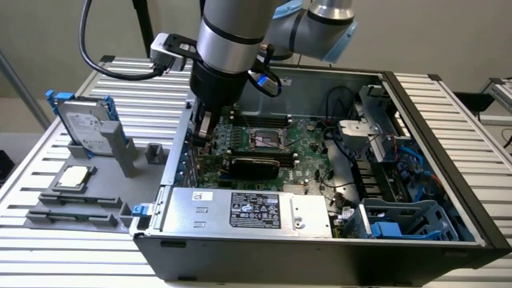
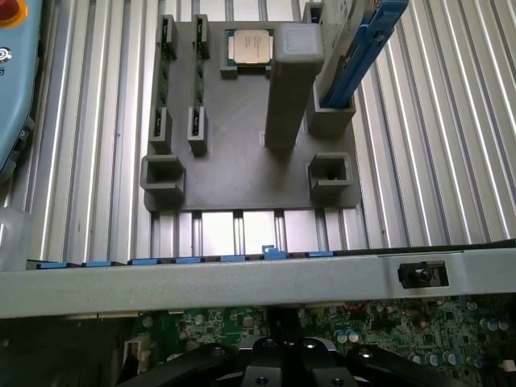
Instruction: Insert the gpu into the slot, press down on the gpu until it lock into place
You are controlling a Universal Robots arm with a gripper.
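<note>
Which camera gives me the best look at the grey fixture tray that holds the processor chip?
The wrist view. It looks straight down on the flat grey plastic fixture tray, so its posts, its sockets and the square silver processor chip are plain. The exterior view shows the same tray at a slant on the slatted aluminium table, beside the open computer case.

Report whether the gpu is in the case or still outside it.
In: the gpu stands upright on the green motherboard inside the case. Locked: cannot tell.

Black gpu (image 1: 254,164) upright on motherboard
</note>
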